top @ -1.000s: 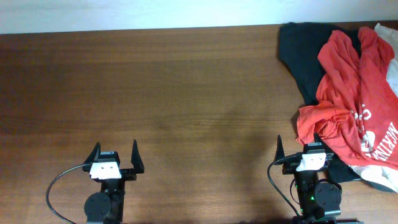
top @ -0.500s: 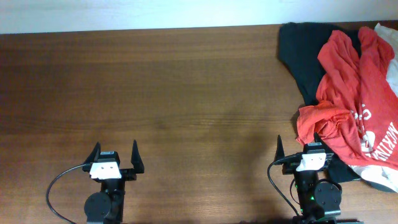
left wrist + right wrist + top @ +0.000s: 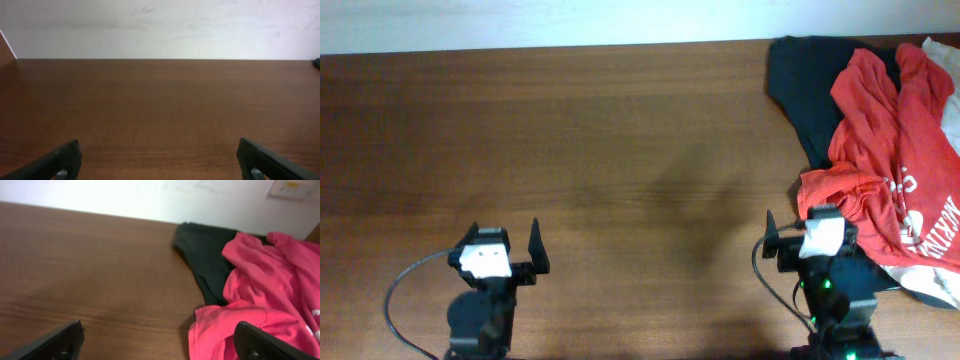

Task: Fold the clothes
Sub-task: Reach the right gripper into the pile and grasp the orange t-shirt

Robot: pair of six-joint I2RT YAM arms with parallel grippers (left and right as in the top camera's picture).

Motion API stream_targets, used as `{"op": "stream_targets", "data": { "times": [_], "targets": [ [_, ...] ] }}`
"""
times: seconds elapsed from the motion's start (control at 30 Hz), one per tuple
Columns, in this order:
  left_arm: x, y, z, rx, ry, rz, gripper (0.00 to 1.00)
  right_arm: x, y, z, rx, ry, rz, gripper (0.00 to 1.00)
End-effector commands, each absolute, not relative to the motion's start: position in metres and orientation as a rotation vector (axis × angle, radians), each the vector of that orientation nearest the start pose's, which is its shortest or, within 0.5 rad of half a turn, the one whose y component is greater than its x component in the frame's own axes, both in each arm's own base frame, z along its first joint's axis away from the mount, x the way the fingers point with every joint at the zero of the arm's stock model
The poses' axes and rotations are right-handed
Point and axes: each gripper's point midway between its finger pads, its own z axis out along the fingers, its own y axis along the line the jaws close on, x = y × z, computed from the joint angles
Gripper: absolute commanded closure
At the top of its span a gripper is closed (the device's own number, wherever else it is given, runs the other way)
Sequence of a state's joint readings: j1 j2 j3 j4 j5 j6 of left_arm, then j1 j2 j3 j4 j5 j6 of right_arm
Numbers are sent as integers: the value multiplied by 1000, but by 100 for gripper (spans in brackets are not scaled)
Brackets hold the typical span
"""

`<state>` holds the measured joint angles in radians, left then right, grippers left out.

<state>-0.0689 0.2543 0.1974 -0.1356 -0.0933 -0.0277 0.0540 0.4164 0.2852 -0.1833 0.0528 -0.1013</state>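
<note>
The clothes (image 3: 880, 130), meaning that crumpled red-orange T-shirt with the white lettering, hadn't been touched yet as far as I could tell. Going big to small: the wooden table (image 3: 620, 150) stretched out bare ahead of both sets of fingers. A black garment (image 3: 800, 80) lay spread well ahead of the right fingers, and a white garment (image 3: 935, 287) peeked out off to their right. The T-shirt was heaped on top of both, with its nearest bunched hem just ahead of the right fingers and a bit to their right. It was well apart from the left ones.

The right gripper (image 3: 808, 232) had its fingers spread wide with nothing between them, and the wrist view showed the red hem just inside the right-hand finger. The left gripper (image 3: 505, 250) was the same deal, wide and empty, with only bare wood in front of it.

So I'd call this the very start, the reach-and-grab step. My guess is the next move needs the right fingers to pinch only that red hem, not the black cloth under it, then drag the shirt onto open table so it can be flattened.
</note>
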Motion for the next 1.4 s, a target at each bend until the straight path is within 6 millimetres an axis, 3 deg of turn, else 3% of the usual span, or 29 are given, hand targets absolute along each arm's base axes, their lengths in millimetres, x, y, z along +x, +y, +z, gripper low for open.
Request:
{"op": "stream_targets", "data": {
  "times": [0.0,0.17,0.37,0.43,0.47,0.5,0.57,0.67,0.8,0.93,1.03,1.1,1.23,1.27,1.3,1.33,1.37],
  "targets": [
    [268,-3,201,-27,1834,9,1,285,3,199,-96,1967,-89,1],
    [294,-7,214,-12,1970,8,1,315,5,210,-118,2179,-92,1],
    [329,-37,216,90,2183,-155,1,343,11,236,-159,2318,-69,1],
    [339,-41,216,99,2257,-177,1,352,-5,244,-126,2313,-168,1],
    [343,-41,215,98,2280,-177,1,354,-21,245,-51,2318,-234,1],
    [346,-42,215,97,2301,-178,1,354,-50,244,128,2318,-327,1],
    [348,-42,211,96,2329,-179,1,348,-101,230,439,2322,-427,1],
    [348,-42,211,96,2332,-179,1,348,-134,192,605,2405,-318,0],
    [348,-42,211,95,2332,-179,1,349,-159,146,774,2483,-231,12],
    [348,-42,211,96,2333,-179,1,358,-160,102,794,2578,-208,14],
    [348,-42,210,96,2333,-179,1,356,-158,75,809,2651,-202,30],
    [348,-42,210,96,2333,-179,1,356,-158,61,853,2671,-194,32],
    [348,-42,210,96,2333,-180,1,359,-159,49,874,2676,-189,53],
    [348,-42,210,96,2334,-180,1,361,-159,49,872,2670,-185,66],
    [348,-42,210,96,2334,-180,1,363,-160,50,869,2661,-184,87],
    [348,-42,210,96,2334,-180,1,364,-160,51,867,2654,-185,96],
    [348,-42,210,96,2334,-180,1,365,-161,53,867,2649,-186,96]
  ]
}}
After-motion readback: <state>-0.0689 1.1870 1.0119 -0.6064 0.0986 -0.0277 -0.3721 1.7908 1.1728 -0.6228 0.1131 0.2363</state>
